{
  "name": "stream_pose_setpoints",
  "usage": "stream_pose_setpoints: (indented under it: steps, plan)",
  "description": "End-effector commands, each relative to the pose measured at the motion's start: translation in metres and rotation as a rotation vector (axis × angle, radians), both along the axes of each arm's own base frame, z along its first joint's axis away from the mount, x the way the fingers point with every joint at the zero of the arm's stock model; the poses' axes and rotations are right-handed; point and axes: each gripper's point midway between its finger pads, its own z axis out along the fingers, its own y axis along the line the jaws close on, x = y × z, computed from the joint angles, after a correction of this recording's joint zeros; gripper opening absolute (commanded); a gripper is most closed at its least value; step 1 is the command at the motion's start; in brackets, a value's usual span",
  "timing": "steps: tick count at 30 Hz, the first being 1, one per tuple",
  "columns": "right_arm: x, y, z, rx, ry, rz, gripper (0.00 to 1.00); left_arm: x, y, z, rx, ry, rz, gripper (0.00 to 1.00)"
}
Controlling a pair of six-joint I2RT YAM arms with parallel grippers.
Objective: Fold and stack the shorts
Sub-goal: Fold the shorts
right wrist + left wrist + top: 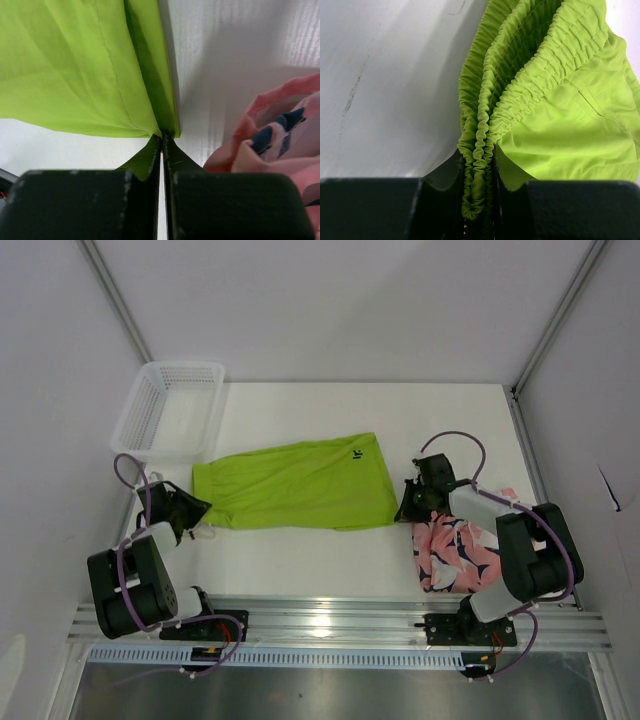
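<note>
The lime green shorts (300, 485) lie spread flat across the middle of the table, with a small dark logo near their far right edge. My left gripper (200, 508) is shut on their bunched elastic waistband (485, 130), which fills the gap between the fingers (445, 175). My right gripper (403, 510) is shut at the shorts' right hem (150, 100), pinching a thin edge of fabric at the very fingertips (162, 137). The pink shorts (450, 550) with a navy-and-white print lie crumpled at the near right, partly under the right arm. In the right wrist view the pink shorts (280, 135) sit beside the gripper.
A white plastic mesh basket (165, 410) stands at the far left, just behind the green shorts' left end. White walls close in the table on the left, right and back. A metal rail (330, 620) runs along the near edge.
</note>
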Motion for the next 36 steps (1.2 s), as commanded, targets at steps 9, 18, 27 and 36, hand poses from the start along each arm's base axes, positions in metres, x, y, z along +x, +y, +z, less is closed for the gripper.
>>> stream_pose_setpoints:
  steps: [9,18,27,36]
  plan:
    - [0.037,-0.016,0.037,-0.030,-0.094,-0.079,0.43,-0.004,0.013,-0.008,0.025,0.016,0.039,0.00]
    - [0.123,0.016,0.099,0.104,-0.284,-0.071,0.41,-0.003,0.009,-0.008,0.018,0.003,0.019,0.00]
    - [0.207,0.058,0.089,0.252,-0.361,-0.024,0.44,-0.002,0.007,-0.007,0.012,-0.007,0.009,0.00]
    - [0.252,0.076,0.084,0.330,-0.449,0.001,0.53,-0.002,0.006,-0.007,0.011,-0.012,-0.001,0.00]
